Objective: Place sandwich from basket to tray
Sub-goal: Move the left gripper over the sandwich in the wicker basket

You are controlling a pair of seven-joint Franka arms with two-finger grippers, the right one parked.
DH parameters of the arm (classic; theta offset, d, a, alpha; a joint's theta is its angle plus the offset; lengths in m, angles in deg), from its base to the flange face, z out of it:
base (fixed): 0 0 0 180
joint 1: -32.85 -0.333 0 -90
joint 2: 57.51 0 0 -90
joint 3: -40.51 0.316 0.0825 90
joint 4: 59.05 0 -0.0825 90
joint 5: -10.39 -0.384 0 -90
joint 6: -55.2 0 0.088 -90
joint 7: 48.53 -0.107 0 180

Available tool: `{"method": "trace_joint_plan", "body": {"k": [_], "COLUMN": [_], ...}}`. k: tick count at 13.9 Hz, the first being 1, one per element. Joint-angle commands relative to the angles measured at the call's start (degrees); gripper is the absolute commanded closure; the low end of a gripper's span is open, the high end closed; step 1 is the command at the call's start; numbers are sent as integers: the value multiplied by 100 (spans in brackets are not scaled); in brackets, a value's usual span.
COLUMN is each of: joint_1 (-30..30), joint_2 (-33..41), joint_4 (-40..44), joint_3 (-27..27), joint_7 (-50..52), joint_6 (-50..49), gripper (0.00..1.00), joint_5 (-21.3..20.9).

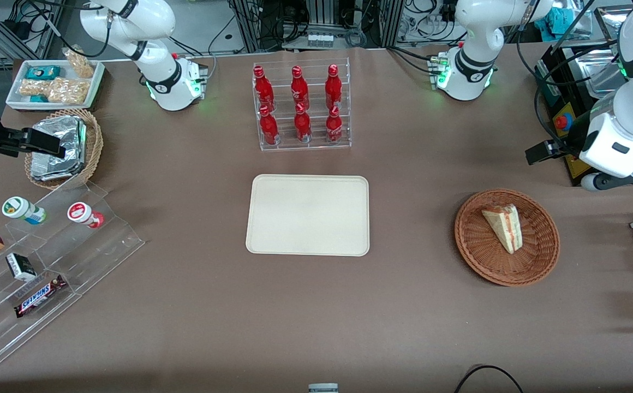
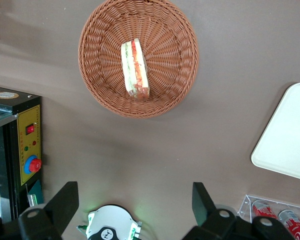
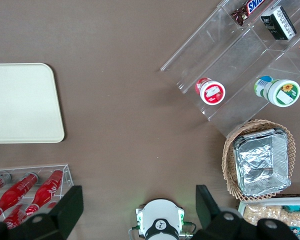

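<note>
The sandwich [image 1: 503, 226], a pale bread wedge with red and green filling, lies in the round reddish-brown basket [image 1: 477, 259] toward the working arm's end of the table. The wrist view looks down on the sandwich [image 2: 135, 70] in the basket [image 2: 177, 60]. My gripper [image 1: 543, 152] hangs high above the table, farther from the front camera than the basket. It is open [image 2: 135, 200] and holds nothing. The cream tray [image 1: 308, 215] lies bare at the table's middle, and its corner [image 2: 290, 135] shows in the wrist view.
A clear rack of red bottles [image 1: 301, 106] stands farther from the front camera than the tray. A black control box with a red button [image 1: 565, 123] sits beside my gripper. Toward the parked arm's end are a tan basket of foil packets [image 1: 65, 147] and acrylic snack steps [image 1: 49, 256].
</note>
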Motion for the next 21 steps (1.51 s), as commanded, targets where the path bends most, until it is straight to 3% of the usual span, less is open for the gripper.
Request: {"method": "trace_joint_plan", "body": {"k": [1,15,21], "joint_1": [12,-84,-76], "joint_2": [19,-245,-96], "joint_4": [20,-102,-1973], "joint_3": [25,183,473], "joint_7": [-72,-20,-64], "joint_6": [-4,-523,1663], "gripper": [0,0,0], "joint_5": [46,55,2]}}
